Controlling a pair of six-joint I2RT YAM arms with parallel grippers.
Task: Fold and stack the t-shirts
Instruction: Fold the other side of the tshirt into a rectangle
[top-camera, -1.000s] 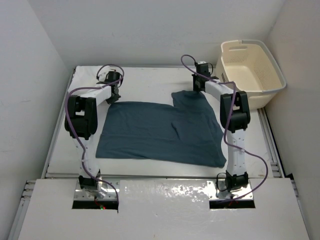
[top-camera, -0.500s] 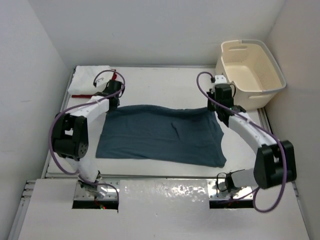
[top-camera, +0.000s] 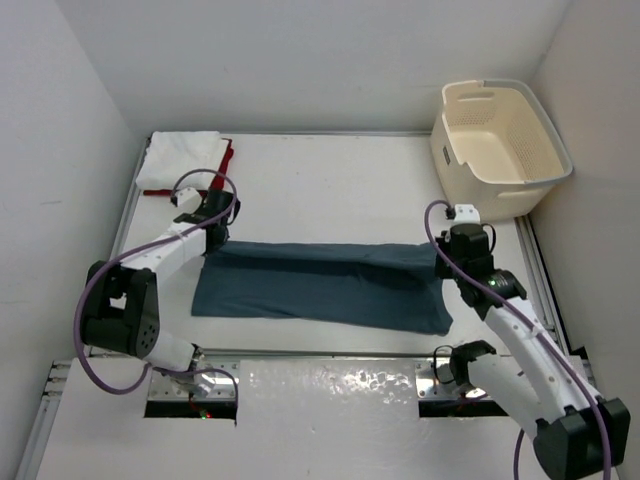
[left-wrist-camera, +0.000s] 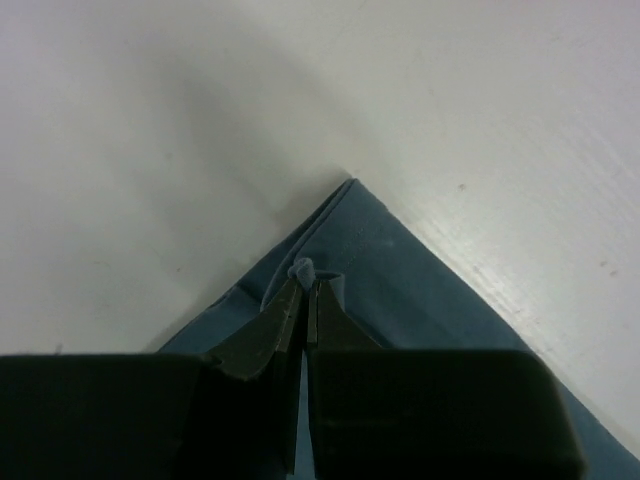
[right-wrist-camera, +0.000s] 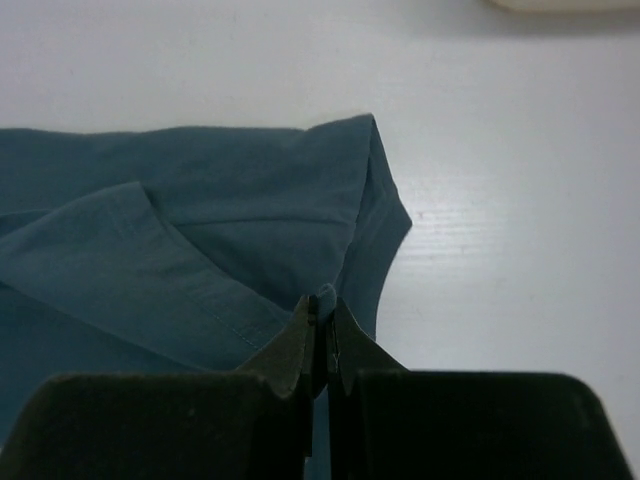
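Teal-blue cloth is nipped in the tips of both grippers. The left gripper (left-wrist-camera: 308, 287) has its two dark fingers pressed together on a small pucker of fabric just inside a pointed corner of the teal t-shirt (left-wrist-camera: 410, 300), with bare white table (left-wrist-camera: 180, 120) on either side of that corner. The right gripper (right-wrist-camera: 320, 303) is closed the same way on the shirt's edge, close to a rounded corner where the hem doubles over, and a second layer of cloth lies in a loose flap to one side of it. From above, the shirt stretches as a long low band across the middle of the table between the two arms, its far edge held at the left end by the left arm and at the right end by the right arm, the near edge lying flat. At the far left corner sits a folded white t-shirt (top-camera: 180, 157), and a red t-shirt (top-camera: 227, 160) shows at its right and near edges. A cream laundry basket (top-camera: 452, 168) stands in the far right corner, well apart from the teal cloth.
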